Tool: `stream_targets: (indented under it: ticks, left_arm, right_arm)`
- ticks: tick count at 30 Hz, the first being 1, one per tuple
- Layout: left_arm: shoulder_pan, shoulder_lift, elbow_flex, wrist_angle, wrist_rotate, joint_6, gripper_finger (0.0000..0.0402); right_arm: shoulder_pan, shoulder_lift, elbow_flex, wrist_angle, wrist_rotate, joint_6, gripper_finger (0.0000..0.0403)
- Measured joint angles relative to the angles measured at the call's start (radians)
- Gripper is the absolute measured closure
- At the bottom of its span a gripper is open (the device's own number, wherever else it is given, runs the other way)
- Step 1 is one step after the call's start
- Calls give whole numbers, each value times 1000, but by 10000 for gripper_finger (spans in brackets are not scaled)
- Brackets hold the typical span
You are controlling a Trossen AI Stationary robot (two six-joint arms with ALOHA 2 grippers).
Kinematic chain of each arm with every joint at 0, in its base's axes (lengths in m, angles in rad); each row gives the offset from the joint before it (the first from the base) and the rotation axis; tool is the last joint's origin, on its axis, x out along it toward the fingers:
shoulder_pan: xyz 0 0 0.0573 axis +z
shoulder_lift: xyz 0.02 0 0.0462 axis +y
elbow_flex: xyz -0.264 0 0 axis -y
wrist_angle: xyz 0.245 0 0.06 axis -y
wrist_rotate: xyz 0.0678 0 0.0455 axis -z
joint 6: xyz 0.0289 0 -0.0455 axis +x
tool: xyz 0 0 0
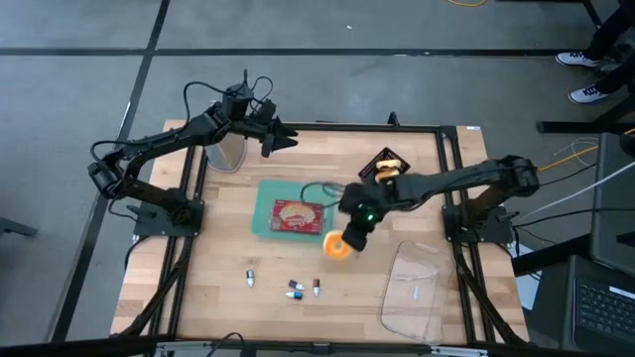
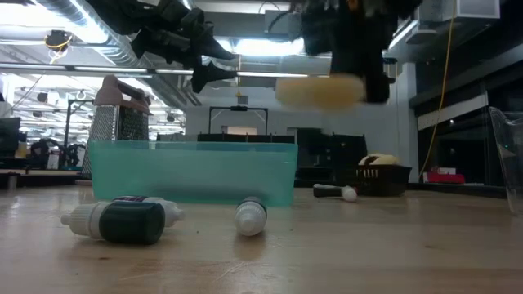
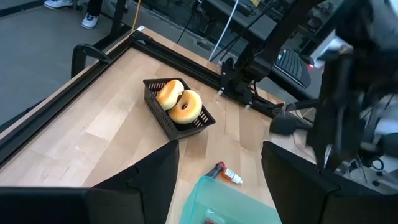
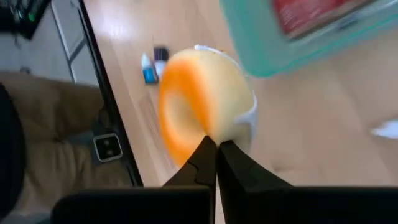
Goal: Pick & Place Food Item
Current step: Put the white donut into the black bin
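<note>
An orange-glazed doughnut [image 4: 205,102] hangs in the air near the teal tray [image 1: 288,216], and my right gripper [image 4: 216,152] is shut on it. It appears in the high view as the doughnut [image 1: 338,246] and in the low view as the doughnut [image 2: 320,90], well above the table. A black basket [image 3: 179,106] at the far right holds two more doughnuts. My left gripper [image 3: 217,180] waits open, raised over the table's far left, touching nothing. My right gripper pinches the doughnut's rim [image 4: 219,132] between its two fingertips, which meet almost fully there. The fingers slant down from the table's right side. The doughnut sticks out beyond the fingertips, lifted clear of the table.
The teal tray holds a red packet. A metal grater [image 1: 226,154] stands at the far left. Several small bottles [image 1: 296,288] lie near the front edge. A clear plastic container [image 1: 412,288] sits at the near right. Bare wood lies between tray and container.
</note>
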Motion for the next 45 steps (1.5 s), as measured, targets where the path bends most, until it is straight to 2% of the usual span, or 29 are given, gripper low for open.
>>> stream_targets:
  ticks: [4, 9, 13, 19, 28, 45]
  left_arm:
    - [0, 0, 0, 9, 0, -3, 178]
    - [0, 0, 0, 26, -2, -13, 178]
    - [0, 0, 0, 28, -3, -15, 178]
    - [0, 0, 0, 28, -3, -23, 178]
    - [0, 0, 0, 28, -23, -23, 178]
    - [0, 0, 0, 28, -29, -26, 178]
  right_arm:
    - [-27, -70, 60, -149, 116, 3, 402]
    - [-83, -116, 144, -365, 335, 42, 402]
    - [-134, -127, 170, -432, 468, 110, 403]
    - [-200, -109, 171, -481, 574, 219, 403]
    - [-291, -63, 171, -555, 631, 250, 403]
    - [-380, 52, 95, -559, 596, 149, 403]
